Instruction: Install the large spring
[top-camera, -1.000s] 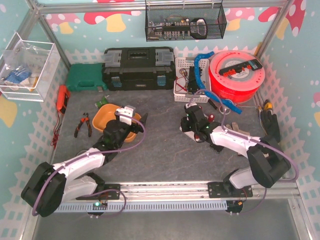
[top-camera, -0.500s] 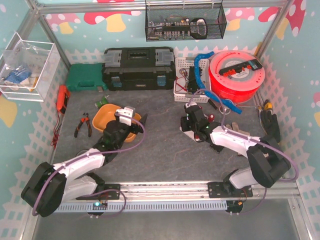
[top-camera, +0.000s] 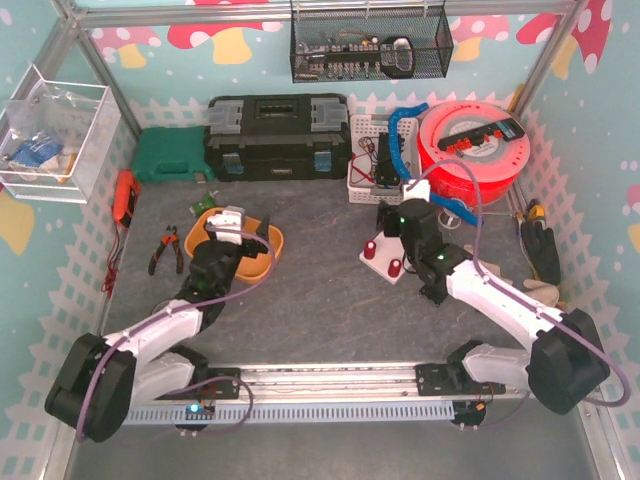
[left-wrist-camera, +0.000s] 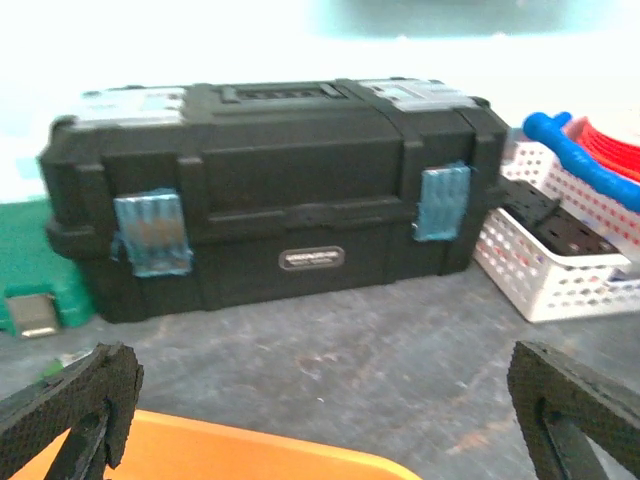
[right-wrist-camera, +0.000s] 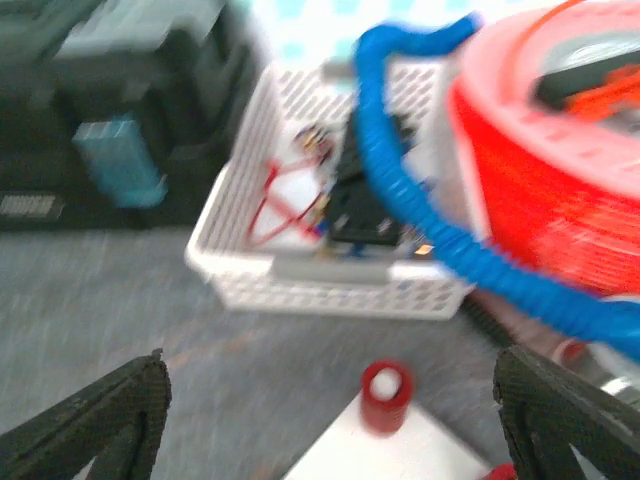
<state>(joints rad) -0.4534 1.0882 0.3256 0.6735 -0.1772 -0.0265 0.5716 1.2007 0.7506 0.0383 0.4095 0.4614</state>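
A workshop bench: toolbox, pliers, cable reel.

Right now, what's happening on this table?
Two robot arms are working over a table. The left gripper hovers above an orange bowl, jaws wide open. The right gripper hangs over a white plate with red posts, near the white basket, jaws also open. Neither holds anything, but the install looks already started.

From above and behind me, the top camera takes in the whole desk. Both wrist cameras look low toward the black toolbox, the right one at the white basket beside it.
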